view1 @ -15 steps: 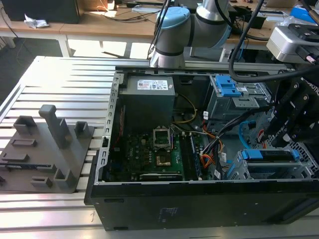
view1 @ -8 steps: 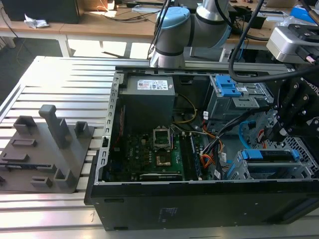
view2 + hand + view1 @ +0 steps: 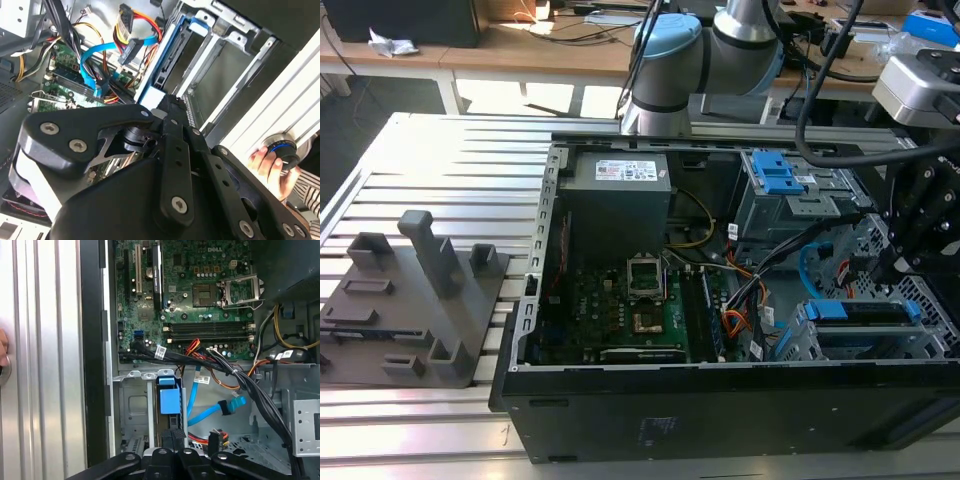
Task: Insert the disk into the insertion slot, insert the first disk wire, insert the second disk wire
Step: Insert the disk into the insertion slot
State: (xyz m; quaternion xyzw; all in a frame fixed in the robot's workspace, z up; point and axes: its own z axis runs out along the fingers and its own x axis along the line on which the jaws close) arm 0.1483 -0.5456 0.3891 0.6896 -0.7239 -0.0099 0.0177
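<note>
Open computer case [image 3: 720,400] sits on the slatted metal counter [image 3: 440,150], toward the counter's edge on the exterior view's right. A grey fixture [image 3: 415,300] lies beside it on the exterior view's left.

The disk [image 3: 860,312] sits in the insertion slot [image 3: 930,300], in the case corner by the counter's near edge, with its blue handle on top of the silver cage. The black pincer [image 3: 885,270] hangs just above the disk. The exterior view gives the arm [image 3: 720,40] and the overall layout, but no jaw detail.

The first wrist view looks along the pincer [image 3: 174,436]. Its tip overlaps the disk's end just past the blue handle [image 3: 169,401], with cage walls on either side. Contact can't be confirmed, but the pincer is closed.

This view adds:
- the motherboard [image 3: 200,290]
- a black cable bundle [image 3: 220,365] crossing beside the slot
- a blue cable [image 3: 212,412] whose plug lies on the case floor, apart from the disk

The second wrist view comes in from the side, with the pincer [image 3: 167,102] linkage up front. The carrier's blue edge stands in the cage rails. A flat plug [image 3: 131,47] with red, orange and yellow wires sits near the cage. This view also brings in a person's hand [image 3: 267,162] touching a round knob [image 3: 282,150] on the counter outside the case.
</note>
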